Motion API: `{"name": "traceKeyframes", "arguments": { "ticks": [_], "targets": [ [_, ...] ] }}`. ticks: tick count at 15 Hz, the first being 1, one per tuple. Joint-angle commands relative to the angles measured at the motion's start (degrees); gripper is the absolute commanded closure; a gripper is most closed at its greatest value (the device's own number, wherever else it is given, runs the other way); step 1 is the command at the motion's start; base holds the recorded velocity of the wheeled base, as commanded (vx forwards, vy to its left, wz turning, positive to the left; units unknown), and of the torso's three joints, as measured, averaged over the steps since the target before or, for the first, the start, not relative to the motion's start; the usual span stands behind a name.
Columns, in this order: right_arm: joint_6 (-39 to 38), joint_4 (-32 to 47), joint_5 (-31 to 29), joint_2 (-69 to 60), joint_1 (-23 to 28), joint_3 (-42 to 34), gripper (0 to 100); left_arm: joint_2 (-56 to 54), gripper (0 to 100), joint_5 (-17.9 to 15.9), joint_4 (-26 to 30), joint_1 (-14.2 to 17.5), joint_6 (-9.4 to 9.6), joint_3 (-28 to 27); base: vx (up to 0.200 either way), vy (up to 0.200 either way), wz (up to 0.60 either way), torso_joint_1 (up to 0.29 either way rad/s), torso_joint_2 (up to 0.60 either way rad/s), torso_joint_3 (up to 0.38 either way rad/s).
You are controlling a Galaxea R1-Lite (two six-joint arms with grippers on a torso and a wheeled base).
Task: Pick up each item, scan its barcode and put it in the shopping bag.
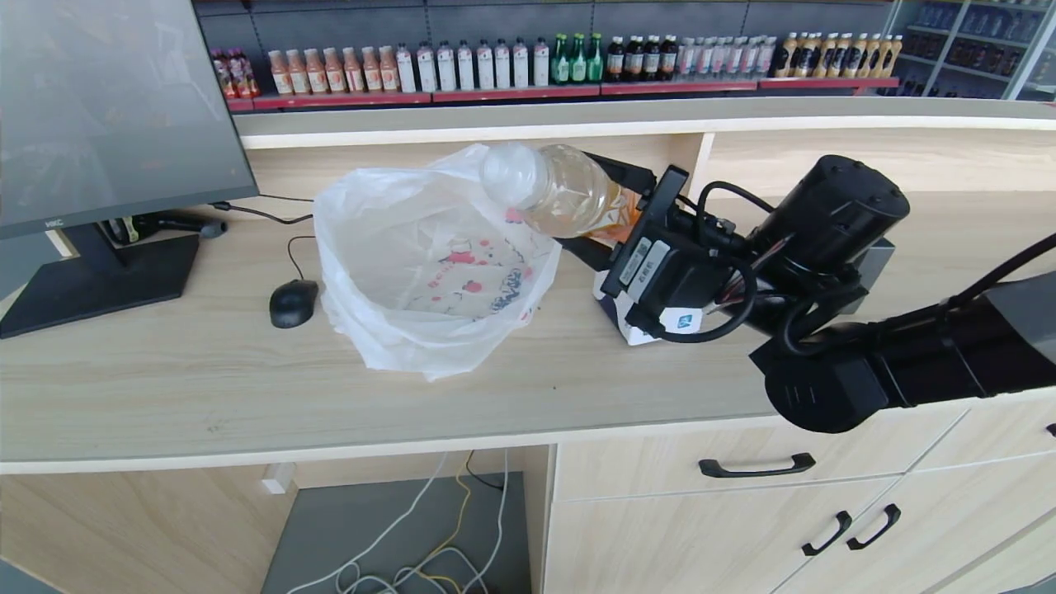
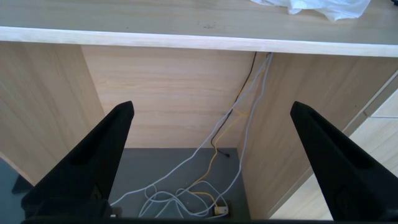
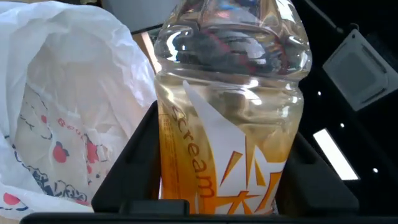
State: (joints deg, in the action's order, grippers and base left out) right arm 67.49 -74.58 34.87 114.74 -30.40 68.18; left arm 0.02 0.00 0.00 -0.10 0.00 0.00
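1. The right gripper (image 1: 612,221) clamps its fingers on the labelled middle of a clear bottle (image 1: 551,190) of pale amber drink, holding it tilted above the counter (image 1: 165,388).
2. The bottle's free end juts over the near rim of the white shopping bag (image 1: 429,272), which stands open on the counter between a black mouse (image 1: 293,303) and the arm.
3. A small white carton (image 1: 631,330) sits on the counter under the right gripper.
4. The left gripper (image 2: 211,109) is in front of the counter edge, jaws spread wide and gripping nothing, facing loose cables (image 2: 205,186) on the floor.
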Motion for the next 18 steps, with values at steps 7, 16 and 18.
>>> {"name": "traceKeyframes", "arguments": {
  "ticks": [7, 16, 18],
  "targets": [
    [3.5, 0.0, 4.3, 1.4, 3.4, 0.0, 100, 0.0, 0, 0.0, 0.0, 0.0, 0.0, 0.0, 0.0, 0.0, 0.0, 0.0, 0.0, 0.0],
    [5.5, 0.0, 5.1, 2.8, 5.7, -2.5, 100, 0.1, 0, 0.0, 0.0, 0.0, 0.0, 0.0, 0.0, 0.0, 0.0, 0.0, 0.0, 0.0],
    [6.0, -0.1, 5.1, 3.0, 5.7, -3.5, 100, 0.0, 0, 0.0, 0.0, 0.0, 0.0, 0.0, 0.0, 0.0, 0.0, 0.0, 0.0, 0.0]
  ]
}}
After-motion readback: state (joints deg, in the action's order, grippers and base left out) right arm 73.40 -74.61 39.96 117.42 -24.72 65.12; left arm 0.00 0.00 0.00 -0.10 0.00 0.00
